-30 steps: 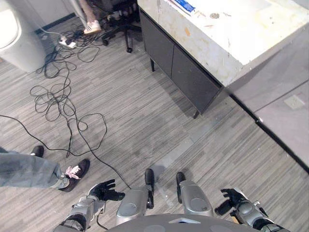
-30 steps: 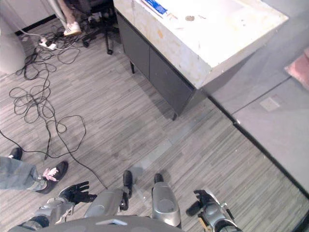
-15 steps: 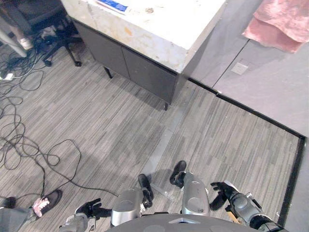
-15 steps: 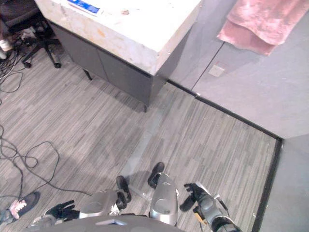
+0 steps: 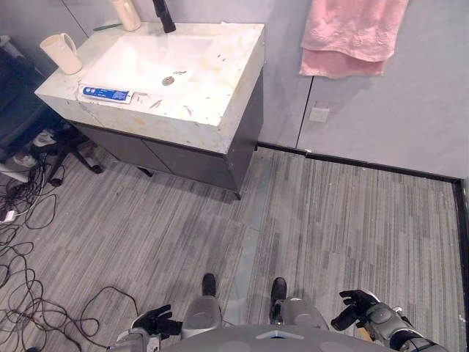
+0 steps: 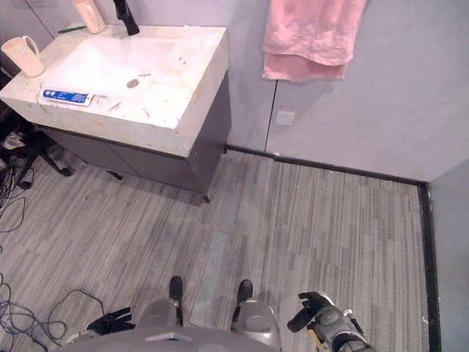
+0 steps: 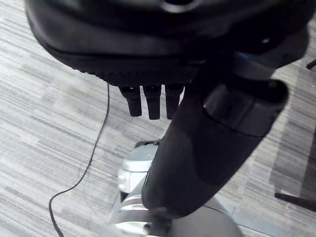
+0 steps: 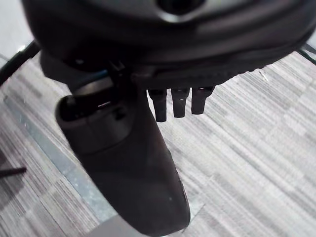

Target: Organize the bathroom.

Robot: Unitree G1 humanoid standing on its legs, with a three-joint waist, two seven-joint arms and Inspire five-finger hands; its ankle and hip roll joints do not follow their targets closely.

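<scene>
A white marble-look vanity (image 5: pixel 220 110) with dark cabinet doors stands against the grey wall at upper left, its sink basin (image 5: pixel 146 62) sunk into the top. On the near rim of the vanity lies a blue-and-white toothpaste tube (image 5: pixel 107 94), flat, long axis running along the front edge, one end toward the cup side, the other toward the drain; print on it is too small to read. A cream mug (image 5: pixel 61 53) stands upright at the vanity's far left corner, handle side facing the basin. A second pale cup (image 5: pixel 126 13) stands upright at the back edge just beside the black faucet (image 5: pixel 163 16); a thin green item (image 6: pixel 72 28) lies at the back edge, too small to identify. A pink towel (image 5: pixel 352 33) hangs on the wall to the right of the vanity, above a white wall outlet (image 5: pixel 318 114). The left hand (image 5: pixel 155 321) hangs low at the bottom left over the striped grey floor (image 5: pixel 352 220), fingers relaxed and spread, holding nothing. The right hand (image 5: pixel 355 308) hangs low at bottom right, fingers loosely extended, also empty; both are well apart from the vanity. Loose black cables (image 5: pixel 22 293) lie on the floor at left.
</scene>
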